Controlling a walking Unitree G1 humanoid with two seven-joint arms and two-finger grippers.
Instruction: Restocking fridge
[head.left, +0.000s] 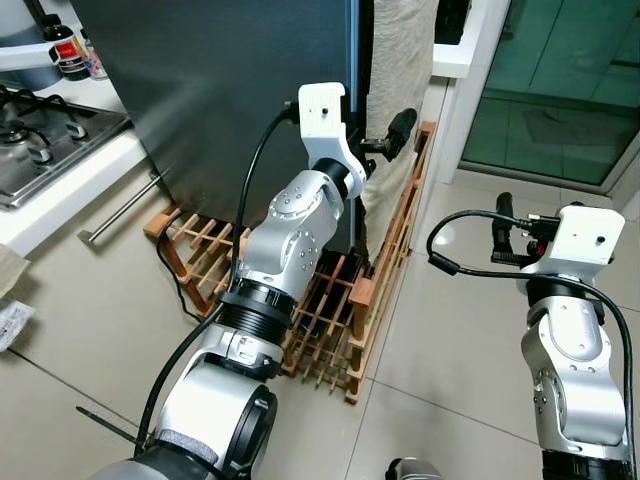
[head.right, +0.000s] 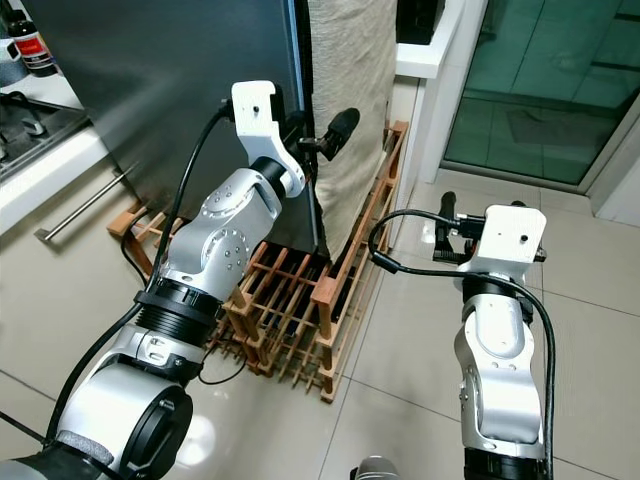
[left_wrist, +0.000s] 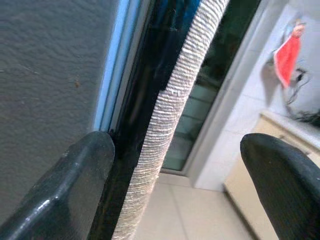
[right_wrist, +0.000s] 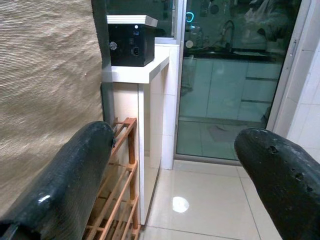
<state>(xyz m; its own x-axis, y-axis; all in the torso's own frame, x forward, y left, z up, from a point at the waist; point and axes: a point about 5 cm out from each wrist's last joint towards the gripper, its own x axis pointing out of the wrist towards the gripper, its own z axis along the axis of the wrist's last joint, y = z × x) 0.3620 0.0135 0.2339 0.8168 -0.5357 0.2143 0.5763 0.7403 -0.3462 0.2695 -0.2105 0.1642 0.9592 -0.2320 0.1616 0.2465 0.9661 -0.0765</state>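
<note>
Left tool (head.left: 385, 140) spread at fridge door (head.left: 230, 90) edge, perhaps touching, right tool (head.left: 510, 232) spread

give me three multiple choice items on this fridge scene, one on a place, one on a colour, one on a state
1. Where is the left tool?
A. at the fridge door's edge
B. over the stove
C. on the floor

2. What colour is the rack below the fridge?
A. white
B. reddish brown
C. blue

3. How is the right tool?
A. shut on a bottle
B. shut, empty
C. open, empty

Answers:
1 A, its fingers straddle the door's edge beside the cloth.
2 B, wooden slats show that colour.
3 C, its fingers stand apart with nothing between.
</note>
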